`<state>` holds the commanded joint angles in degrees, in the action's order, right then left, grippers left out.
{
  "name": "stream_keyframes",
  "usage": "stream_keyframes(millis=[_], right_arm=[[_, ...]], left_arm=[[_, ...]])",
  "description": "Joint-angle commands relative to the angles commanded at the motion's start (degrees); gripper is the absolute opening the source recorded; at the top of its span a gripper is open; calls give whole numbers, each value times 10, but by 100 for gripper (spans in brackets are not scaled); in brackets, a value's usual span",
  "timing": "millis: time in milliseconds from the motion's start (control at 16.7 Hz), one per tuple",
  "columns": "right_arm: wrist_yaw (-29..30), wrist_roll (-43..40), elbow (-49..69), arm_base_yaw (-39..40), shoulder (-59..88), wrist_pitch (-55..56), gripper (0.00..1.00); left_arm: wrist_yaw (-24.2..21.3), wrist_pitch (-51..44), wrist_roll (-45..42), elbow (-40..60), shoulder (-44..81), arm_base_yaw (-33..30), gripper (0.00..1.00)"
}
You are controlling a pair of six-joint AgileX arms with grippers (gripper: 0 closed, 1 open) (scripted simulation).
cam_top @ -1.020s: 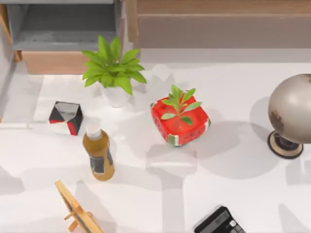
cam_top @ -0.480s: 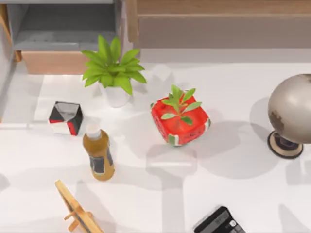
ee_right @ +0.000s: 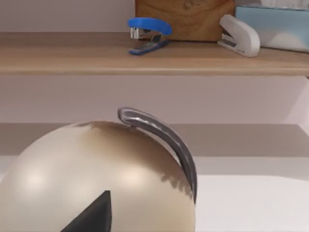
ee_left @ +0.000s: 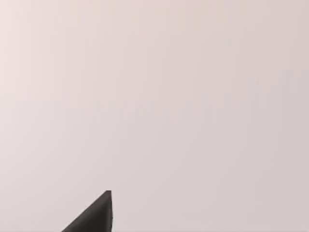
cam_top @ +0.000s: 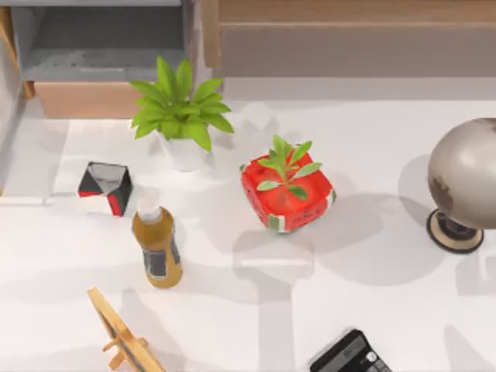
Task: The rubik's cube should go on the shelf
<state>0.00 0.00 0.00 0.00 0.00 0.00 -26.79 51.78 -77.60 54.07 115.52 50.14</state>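
Spanning the upper right of the top view, the shelf (cam_top: pixel 349 39) runs behind the red planter (cam_top: pixel 287 194) and the globe (cam_top: pixel 465 182). Where the rubik's cube lies I cannot tell, nor whether the left gripper (ee_left: pixel 94 215) or right gripper (ee_right: pixel 94 215) is spread or pressed together.

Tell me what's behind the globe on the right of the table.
Behind the globe runs the shelf, holding a blue stapler, a white stapler and a wooden block. The globe covers the table behind it.

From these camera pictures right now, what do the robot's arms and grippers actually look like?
Little can be told. The left gripper appears as a dark, matte, wedge-shaped piece tapering to a point; the right gripper shows the same dark wedge. No cables, markings or arm links can be made out.
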Motion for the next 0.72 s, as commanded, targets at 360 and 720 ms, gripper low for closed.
stream_keyframes(millis=[360, 720], right_arm=[[0, 0, 0, 0, 0, 0, 100], [0, 0, 0, 0, 0, 0, 100]], left_arm=[[101, -359, 149, 276, 32, -41, 100], [172, -752, 313, 541, 95, -133, 100]])
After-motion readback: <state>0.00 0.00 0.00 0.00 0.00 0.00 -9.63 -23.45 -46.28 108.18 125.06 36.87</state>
